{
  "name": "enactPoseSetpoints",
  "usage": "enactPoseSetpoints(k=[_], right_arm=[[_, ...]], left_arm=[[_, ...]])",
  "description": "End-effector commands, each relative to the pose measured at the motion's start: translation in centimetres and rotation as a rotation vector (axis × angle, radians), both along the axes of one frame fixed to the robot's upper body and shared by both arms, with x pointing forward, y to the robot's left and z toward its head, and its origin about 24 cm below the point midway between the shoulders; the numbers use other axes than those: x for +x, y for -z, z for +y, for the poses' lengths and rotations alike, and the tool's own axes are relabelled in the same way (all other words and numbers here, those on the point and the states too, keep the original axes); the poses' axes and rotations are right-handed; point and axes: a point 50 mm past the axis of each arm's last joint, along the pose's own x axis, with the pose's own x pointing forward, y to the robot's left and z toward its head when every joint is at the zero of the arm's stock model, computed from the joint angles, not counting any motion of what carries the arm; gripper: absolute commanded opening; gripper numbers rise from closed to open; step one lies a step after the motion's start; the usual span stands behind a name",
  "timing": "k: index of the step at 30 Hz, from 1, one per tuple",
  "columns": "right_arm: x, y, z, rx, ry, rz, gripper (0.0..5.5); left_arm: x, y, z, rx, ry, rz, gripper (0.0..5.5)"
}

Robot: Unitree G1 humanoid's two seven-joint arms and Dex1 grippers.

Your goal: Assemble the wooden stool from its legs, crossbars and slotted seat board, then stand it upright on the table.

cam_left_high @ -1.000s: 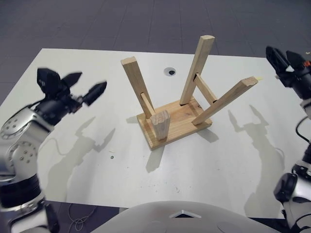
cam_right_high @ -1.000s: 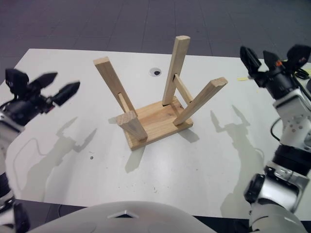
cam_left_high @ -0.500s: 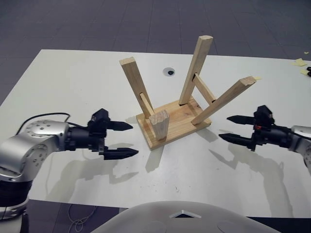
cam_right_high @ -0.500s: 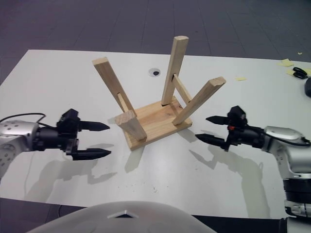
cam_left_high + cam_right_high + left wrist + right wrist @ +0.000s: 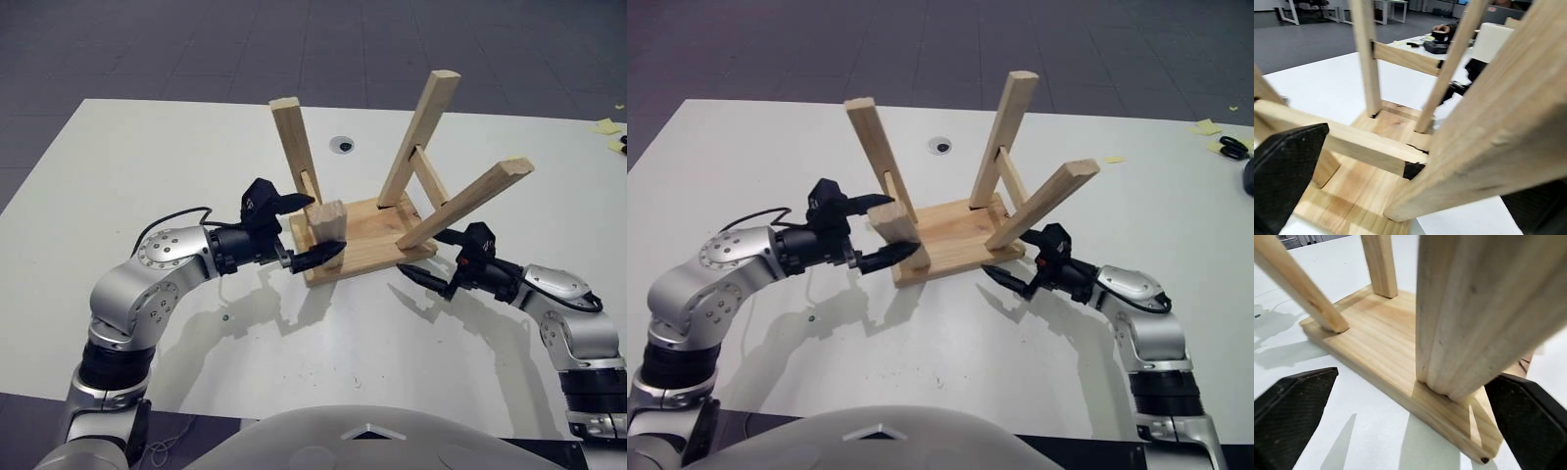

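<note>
Both arms just swung in from the sides. Now the left gripper [image 5: 324,226] is spread around the near leg of the stool [image 5: 367,240], and the right gripper [image 5: 425,255] is spread around another leg's base. It's upside down, well in from the worktop [image 5: 147,157] edges, so I reckon flipping's next.

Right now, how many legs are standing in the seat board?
4, all pointing up from the seat board, which lies flat on the table: far-left leg, far-right leg, near-left leg, near-right leg. None seems hidden.
</note>
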Motion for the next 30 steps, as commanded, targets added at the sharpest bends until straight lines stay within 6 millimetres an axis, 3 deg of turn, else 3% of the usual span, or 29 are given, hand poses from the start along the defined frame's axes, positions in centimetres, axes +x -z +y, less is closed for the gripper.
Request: enactPoseSetpoints(k=[1, 10, 14, 19, 24, 29, 30], right_arm=[[-0.9, -0.5, 1.3, 0.034, -0.069, 0.029, 5.4], [1.2, -2.0, 0.0, -0.014, -0.04, -0.078, 5.4], [2.2, -3.0, -0.5, 0.007, -0.094, -0.112, 5.4], [3.7, -1.9, -0.8, -0.099, -0.205, -0.145, 5.4], [5.8, -1.4, -0.6, -0.161, -0.254, -0.214, 5.4], [5.7, -0.9, 0.5, -0.126, -0.283, -0.226, 5.4], [5.6, -0.8, 0.6, -0.123, -0.288, -0.222, 5.2]], left_arm=[[1.4, 0.7, 0.5, 0.018, -0.151, -0.017, 5.39], [0.0, 1.2, 1.8, 0.012, 0.03, 0.048, 5.39], [2.4, 0.4, 3.6, 0.037, 0.098, 0.03, 5.39], [4.9, 0.8, 4.1, 0.208, 0.241, -0.05, 5.39], [5.0, 2.3, 4.4, 0.343, 0.427, -0.053, 5.39], [5.8, 3.2, 3.4, 0.341, 0.485, -0.077, 5.39], [5.9, 3.2, 3.1, 0.33, 0.487, -0.078, 5.4]])
